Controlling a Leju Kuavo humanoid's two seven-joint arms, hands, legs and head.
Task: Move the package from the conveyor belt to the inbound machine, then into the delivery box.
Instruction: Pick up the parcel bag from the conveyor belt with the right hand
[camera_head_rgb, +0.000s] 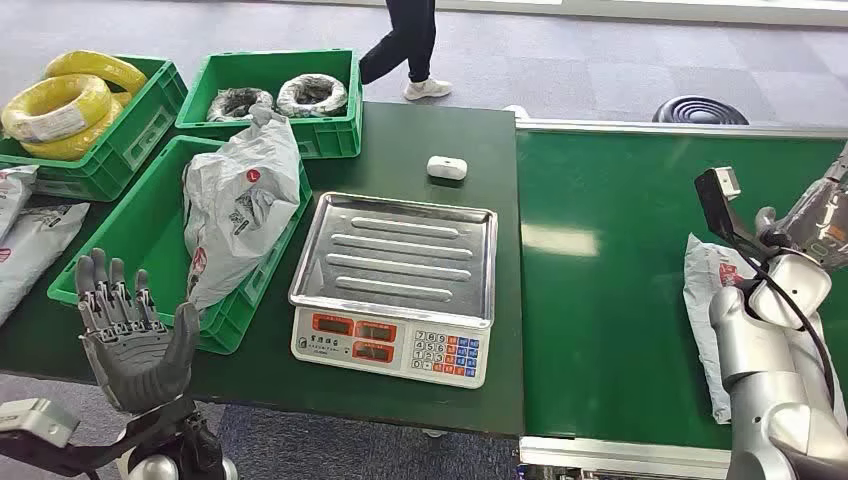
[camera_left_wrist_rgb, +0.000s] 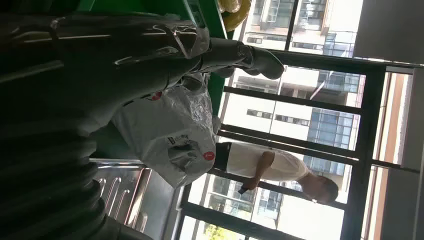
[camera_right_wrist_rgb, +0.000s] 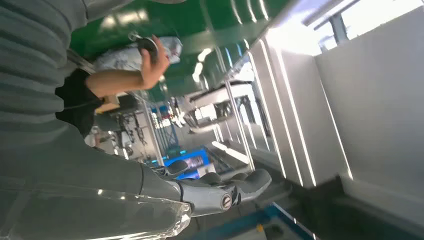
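Currently the left hand (camera_head_rgb: 132, 335) is raised at the near edge of the dark table (camera_head_rgb: 420, 140), palm facing away, fingers spread and holding nothing. Just beyond it a green crate (camera_head_rgb: 160, 215) holds a grey plastic mailer bag (camera_head_rgb: 240, 205), leaning against the crate's right wall. Right of the crate sits a scale (camera_head_rgb: 395, 285) with a bare steel tray and a keypad facing the robot. A small white object (camera_head_rgb: 446, 167) lies on the table behind the scale.

On the green conveyor belt (camera_head_rgb: 610, 260), near its right side, lies the package (camera_head_rgb: 712, 300), a grey-white mailer, partly hidden by the right arm. The right hand (camera_right_wrist_rgb: 220, 192) reaches past the belt's far-right area; its fingers look extended and loosely together with nothing between them, though head view barely shows them.

Two more green crates stand at the back left: one with yellow coils (camera_head_rgb: 70, 105), one with wrapped dark coils (camera_head_rgb: 312, 95). A person (camera_head_rgb: 405, 45) walks on the floor beyond.
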